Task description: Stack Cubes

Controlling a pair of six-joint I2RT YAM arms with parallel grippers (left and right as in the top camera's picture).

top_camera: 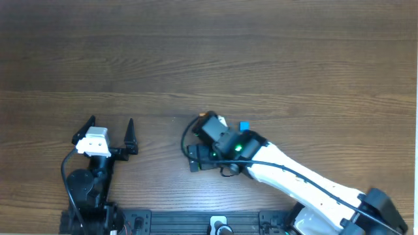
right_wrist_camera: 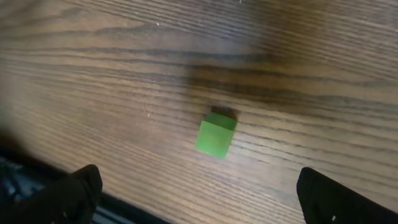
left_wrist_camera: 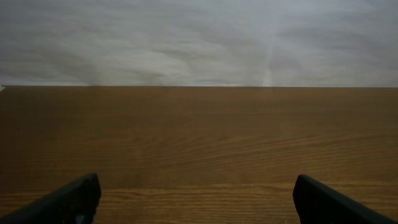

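The right gripper (right_wrist_camera: pixel 199 186) has its fingers spread wide and holds nothing. It hangs above the table (top_camera: pixel 209 52), with the green cube (right_wrist_camera: pixel 216 135) on the wood beneath it, between the lines of the two fingers and clear of both. The green cube rests flat on the table, and its top face is bare. The right arm reaches from its base at the right across to the middle of the work surface. The blue cube (top_camera: pixel 244 126) sits on the table just beside this arm's wrist, on the side away from the bases.

The left gripper (top_camera: pixel 111 123) is also spread and empty. It is positioned high over the table near its own base, well apart from both cubes.

The work surface is dark brown wood with the grain running across the top view. A black rail (top_camera: pixel 196 219) runs along the near edge between the arm bases. In the left wrist view, the far edge of the table meets a pale grey wall (left_wrist_camera: pixel 199 37).
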